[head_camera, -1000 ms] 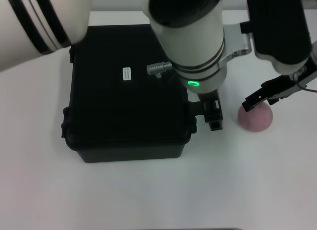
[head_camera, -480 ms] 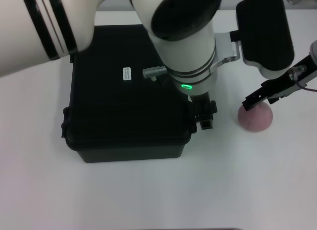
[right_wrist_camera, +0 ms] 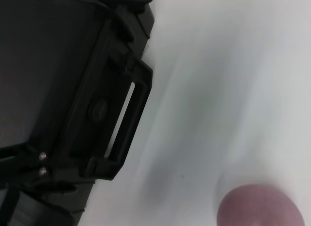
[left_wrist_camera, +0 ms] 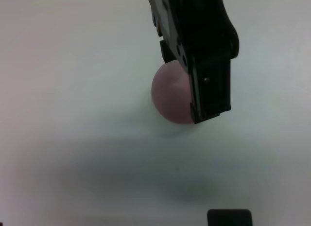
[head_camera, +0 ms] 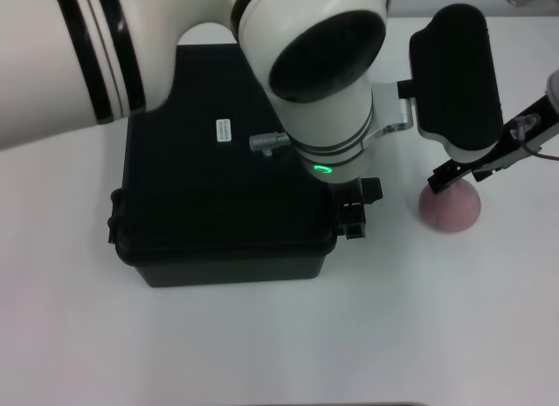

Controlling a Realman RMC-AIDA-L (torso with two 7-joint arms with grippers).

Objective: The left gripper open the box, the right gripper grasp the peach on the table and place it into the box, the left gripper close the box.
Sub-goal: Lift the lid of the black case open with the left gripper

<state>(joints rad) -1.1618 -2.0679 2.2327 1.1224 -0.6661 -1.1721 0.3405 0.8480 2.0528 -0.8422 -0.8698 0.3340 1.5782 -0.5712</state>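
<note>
Head view shows the box [head_camera: 223,188] lying shut on the white tabletop [head_camera: 262,345], its ribbed lid flat and a small white label [head_camera: 224,130] near the middle of the lid. One latch [head_camera: 114,216] sits on the box's left side. The bulky white left arm reaches across the lid from the left, and a green light [head_camera: 323,169] glows on its wrist ring. The left gripper [head_camera: 353,216] hangs at the box's right edge near the front corner, its black fingers just beside the latch there; whether they are spread or closed cannot be told, since the wrist hides most of them.

To the right of the box, well apart from it, the peach [head_camera: 452,207] rests on the tabletop. The right gripper [head_camera: 454,172] sits directly over the peach's top, one black finger reaching down to its upper left edge; it is not clear whether it touches the fruit, but the gripper stands open.

Left wrist view looks across bare tabletop at the peach [left_wrist_camera: 170,95], with the right gripper's black finger [left_wrist_camera: 206,85] in front of its side.

Right wrist view shows the box's carry handle [right_wrist_camera: 119,121], a black loop standing out from the case wall, and the peach [right_wrist_camera: 260,206] at the frame's edge on the tabletop
</note>
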